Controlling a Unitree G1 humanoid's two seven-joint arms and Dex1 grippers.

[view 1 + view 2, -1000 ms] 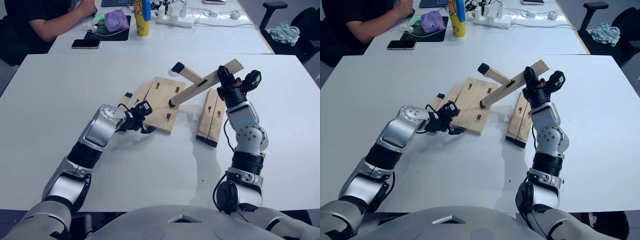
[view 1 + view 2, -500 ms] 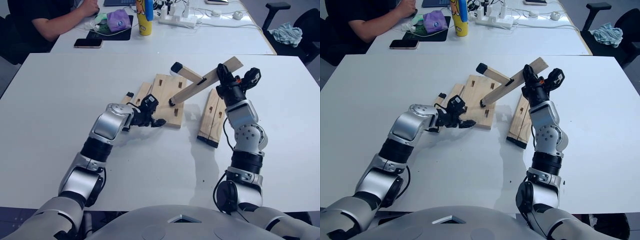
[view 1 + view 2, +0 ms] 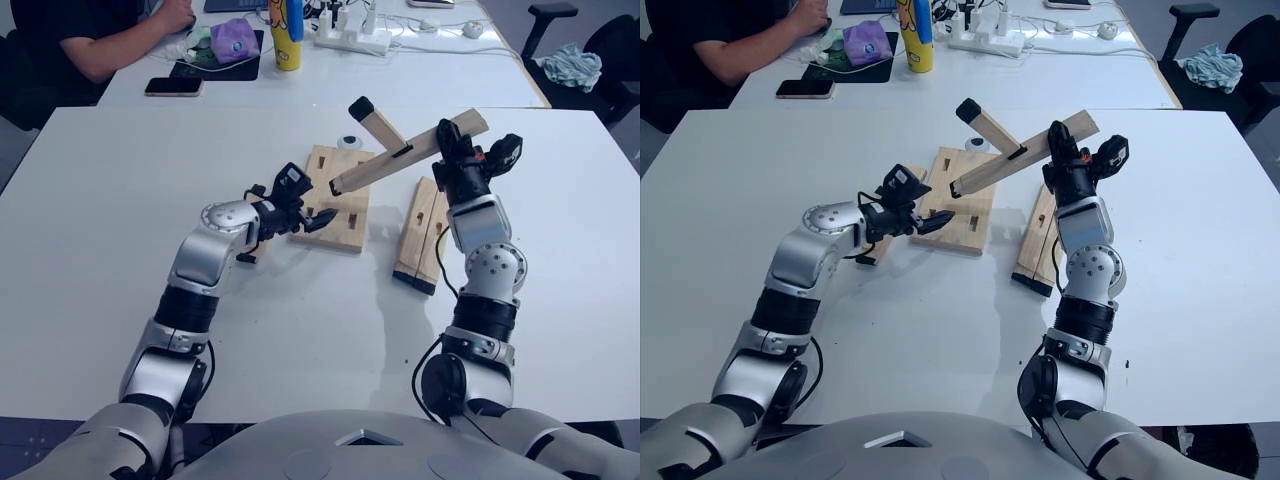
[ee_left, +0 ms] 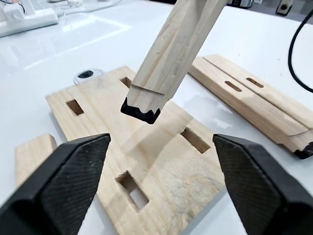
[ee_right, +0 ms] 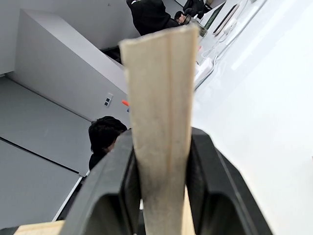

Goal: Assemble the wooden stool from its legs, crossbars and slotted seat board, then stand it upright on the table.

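Observation:
The slotted seat board [image 3: 338, 205] lies flat in the middle of the white table. My left gripper [image 3: 306, 207] is open at the board's left edge, with nothing between its fingers [image 4: 63, 181]. My right gripper [image 3: 452, 155] is shut on a leg assembly [image 3: 400, 160], one leg with a shorter crossbar joined to its side, held tilted in the air. Its black-capped lower end [image 4: 142, 107] hangs just above the seat board [image 4: 98, 122]. A leg pair [image 3: 420, 235] lies flat on the table, right of the board. A short wooden piece [image 4: 32, 152] lies left of the board.
A small round white disc [image 3: 347, 141] sits just behind the board. The rear table holds a phone [image 3: 173, 87], a yellow bottle [image 3: 287, 25] and a power strip [image 3: 350, 38], with a person seated at its left end. Bare tabletop lies in front.
My left gripper has moved forward and right, from the board's near corner to its left edge. My right gripper has lifted the leg assembly, raising its lower end off the board.

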